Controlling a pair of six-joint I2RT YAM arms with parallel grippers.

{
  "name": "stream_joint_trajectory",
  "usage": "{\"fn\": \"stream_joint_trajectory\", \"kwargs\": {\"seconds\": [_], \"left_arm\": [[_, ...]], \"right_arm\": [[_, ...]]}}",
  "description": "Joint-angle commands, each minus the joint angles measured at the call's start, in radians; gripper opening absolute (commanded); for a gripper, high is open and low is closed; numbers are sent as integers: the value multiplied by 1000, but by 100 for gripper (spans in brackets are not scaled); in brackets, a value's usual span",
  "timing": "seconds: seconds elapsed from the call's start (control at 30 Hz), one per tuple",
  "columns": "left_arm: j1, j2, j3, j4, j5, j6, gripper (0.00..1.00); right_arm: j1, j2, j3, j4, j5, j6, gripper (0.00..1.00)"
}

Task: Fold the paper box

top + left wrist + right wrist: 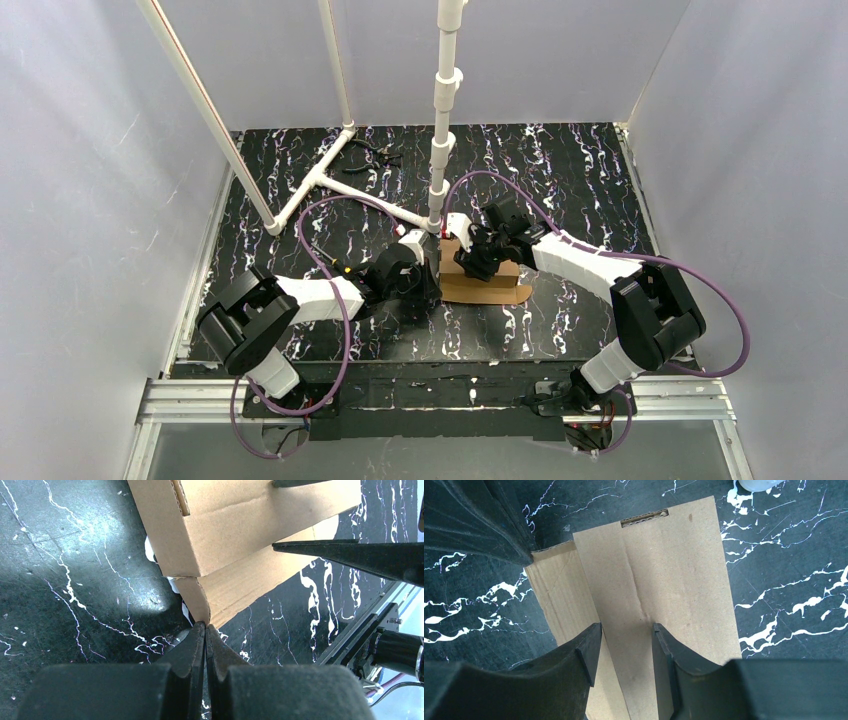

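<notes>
The plain brown cardboard paper box (487,281) is braced at its left corner by the closed left pincer (205,630), while the half-spread, empty right pincer (624,650) seemingly steadies its top.

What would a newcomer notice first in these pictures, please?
The brown box stands out at the middle of the black marbled table. The left gripper, shut, has its tips at a flap's corner; the right gripper is open above the top panel. White pipes stand behind.
</notes>
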Motion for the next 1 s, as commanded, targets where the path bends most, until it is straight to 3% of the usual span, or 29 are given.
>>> {"fn": "stream_joint_trajectory", "kwargs": {"seconds": [0.0, 0.97], "left_arm": [[3, -65, 4, 24, 21, -1, 0], [46, -40, 70, 24, 142, -40, 0]], "right_arm": [[11, 81, -52, -146, 16, 15, 49], [12, 84, -51, -149, 14, 14, 49]]}}
